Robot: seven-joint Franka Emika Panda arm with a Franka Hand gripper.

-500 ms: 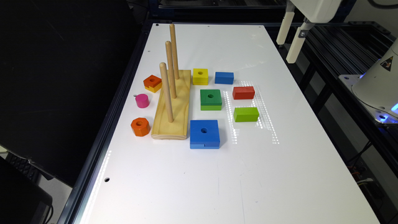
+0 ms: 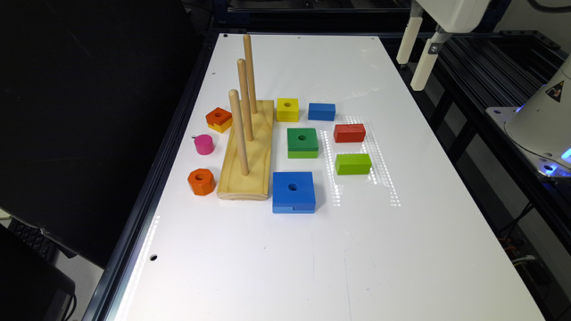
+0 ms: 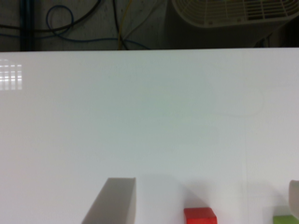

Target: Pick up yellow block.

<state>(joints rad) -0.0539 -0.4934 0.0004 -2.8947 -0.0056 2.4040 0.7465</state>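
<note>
The yellow block [image 2: 287,109], a small square with a round hole on top, lies on the white table [image 2: 312,249] just beside the far end of the wooden peg board [image 2: 250,151]. My gripper [image 2: 409,73] hangs high above the table's far edge on the exterior view's right, well away from the block. In the wrist view the gripper [image 3: 208,182] is open, its two pale fingers [image 3: 114,203] wide apart with a red block in view between them.
Around the yellow block lie a blue rectangle [image 2: 321,111], a green holed square [image 2: 302,142], a red block [image 2: 349,133] [image 3: 200,215], a lime-green block [image 2: 353,163] [image 3: 285,219] and a large blue holed square [image 2: 293,191]. Orange and pink pieces lie left of the three upright pegs in the exterior view.
</note>
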